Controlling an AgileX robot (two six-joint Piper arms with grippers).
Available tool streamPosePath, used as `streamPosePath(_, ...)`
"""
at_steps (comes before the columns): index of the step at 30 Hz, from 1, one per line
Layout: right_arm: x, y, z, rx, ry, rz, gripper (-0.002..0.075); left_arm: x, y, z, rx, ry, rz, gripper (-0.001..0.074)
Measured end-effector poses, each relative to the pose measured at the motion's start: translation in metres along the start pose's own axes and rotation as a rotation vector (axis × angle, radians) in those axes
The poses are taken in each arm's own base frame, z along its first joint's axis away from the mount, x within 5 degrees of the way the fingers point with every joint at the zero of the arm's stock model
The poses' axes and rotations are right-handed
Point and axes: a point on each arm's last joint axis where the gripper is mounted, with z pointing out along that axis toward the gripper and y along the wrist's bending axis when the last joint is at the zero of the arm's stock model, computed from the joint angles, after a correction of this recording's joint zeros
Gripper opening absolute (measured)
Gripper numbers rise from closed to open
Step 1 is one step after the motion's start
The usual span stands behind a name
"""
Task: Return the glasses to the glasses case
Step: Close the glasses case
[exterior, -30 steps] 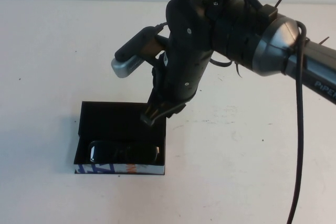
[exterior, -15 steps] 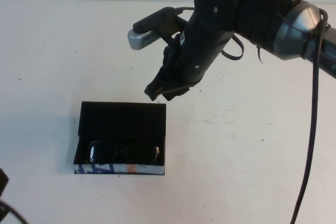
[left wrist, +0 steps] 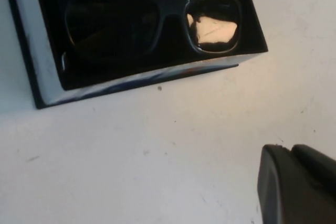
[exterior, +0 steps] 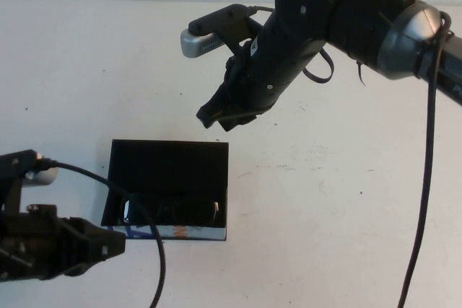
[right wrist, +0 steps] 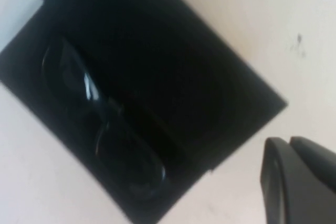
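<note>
**benchbot_dan:** So which step is this? The small dark-framed glasses with the tinted rectangular lenses (exterior: 171, 211) already lie inside the black rectangular glasses case (exterior: 167, 165), tucked against its white, blue and orange printed front edge. The flap lid is open, lying flat on the white table (exterior: 325, 207).

**piper_fan:** Yeah, I'd call the placing part done. What's left, judging by the open lid, is closing the flap. The right gripper (exterior: 214, 115) hangs in the air above and beyond the lid's far right corner, jaws pinched together, holding nothing. The glasses sit below it and nearer the robot, well apart from its tips.

**benchbot_dan:** And the other one?

**piper_fan:** The left gripper (exterior: 110, 244) is up in the air just beside the case's front left corner. Honestly I can't tell whether its fingers are apart or together, only a dark lump of it shows in the left wrist view. From there the case is just ahead of it, and the glasses rest right behind the printed edge.

**benchbot_dan:** Next move?

**piper_fan:** My guess: one of them has to get under or behind the far edge of the flap and swing it forward over the glasses, while the case is kept from sliding. It looks light.
</note>
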Motion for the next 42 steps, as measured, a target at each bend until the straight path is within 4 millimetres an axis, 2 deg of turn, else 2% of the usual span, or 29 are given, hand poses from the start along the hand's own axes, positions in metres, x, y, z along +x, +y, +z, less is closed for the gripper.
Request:
streamPosePath(9, -0.022, -0.011, 0.015, -0.046, -0.077, 0.052, -0.0011, -0.003, 0.033, 0.056, 0.089, 0.091, -0.025, -0.0004)
streamPosePath(17, -0.031, -0.026, 0.025, -0.090, -0.068, 0.073, -0.0011, -0.003, 0.053, 0.084, 0.102, 0.069, -0.059, -0.0004)
streamPosePath(25, -0.031, -0.030, 0.047, -0.106, -0.057, 0.093, -0.0011, -0.001, 0.064, 0.095, 0.077, 0.060, -0.080, -0.0004)
streamPosePath(35, -0.029, -0.038, 0.091, -0.119, -0.076, 0.141, -0.0011, -0.002, 0.064, 0.097, 0.085, 0.053, -0.080, -0.0004)
streamPosePath(42, -0.022, -0.034, 0.098, -0.181, 0.000, 0.141, -0.0011, -0.002, 0.064, 0.097, 0.085, 0.052, -0.082, -0.0004)
